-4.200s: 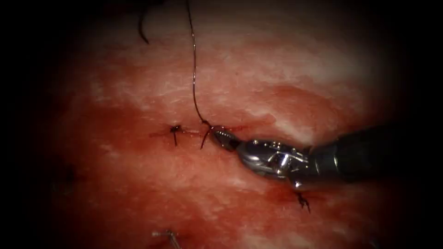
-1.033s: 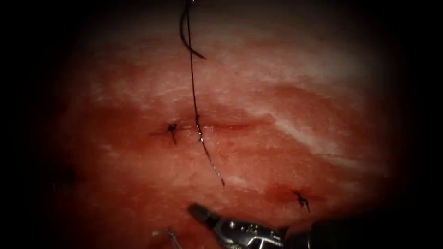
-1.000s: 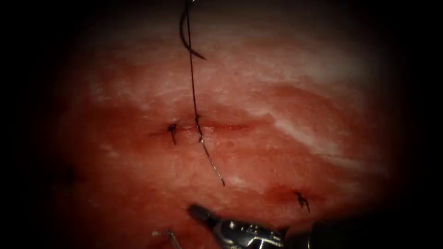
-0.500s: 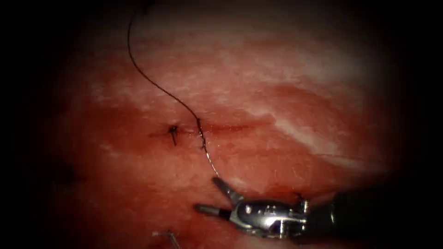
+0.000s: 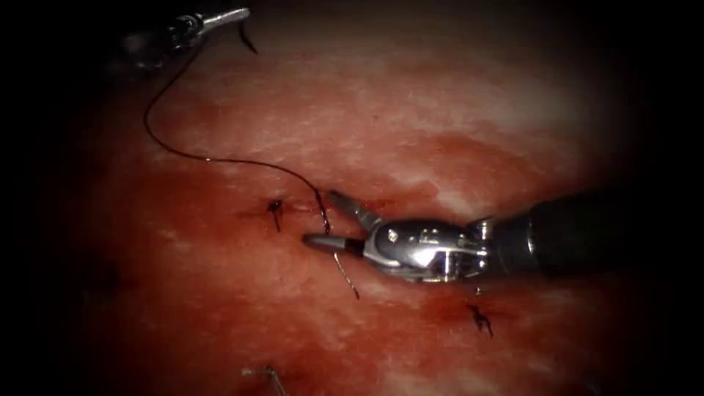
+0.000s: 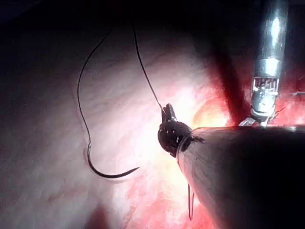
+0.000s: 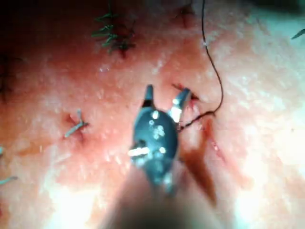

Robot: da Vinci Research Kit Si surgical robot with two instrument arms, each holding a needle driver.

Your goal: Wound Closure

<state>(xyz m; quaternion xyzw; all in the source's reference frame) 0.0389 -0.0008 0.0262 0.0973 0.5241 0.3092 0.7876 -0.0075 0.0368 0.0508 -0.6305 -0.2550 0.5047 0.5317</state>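
Note:
My left tool [image 5: 233, 14] [image 6: 167, 113] is at the far upper left of the endoscope view, shut on the thread [image 5: 220, 160]. The curved needle [image 6: 110, 173] [image 5: 248, 41] dangles from a loop of thread below those jaws, out of the tissue. From there the thread trails slack over the tissue [image 5: 469, 110] to a stitch in the cut [image 5: 367, 204]. My right tool [image 5: 323, 218] [image 7: 167, 93] comes in from the right with its jaws open either side of that stitch, holding nothing. A short thread tail [image 5: 347, 277] lies just below it.
An earlier knot [image 5: 276, 209] sits on the cut left of the right tool. Another knot [image 5: 480, 317] lies at the lower right, and cut thread ends [image 5: 268, 375] near the bottom edge. Red fluid [image 5: 242, 242] wets the tissue around the cut. The right tool's shaft [image 6: 269, 62] stands beyond the left tool.
The right tool rose from the bottom edge to the cut with its jaws open. The left tool carried the thread leftward, and the thread went slack across the tissue.

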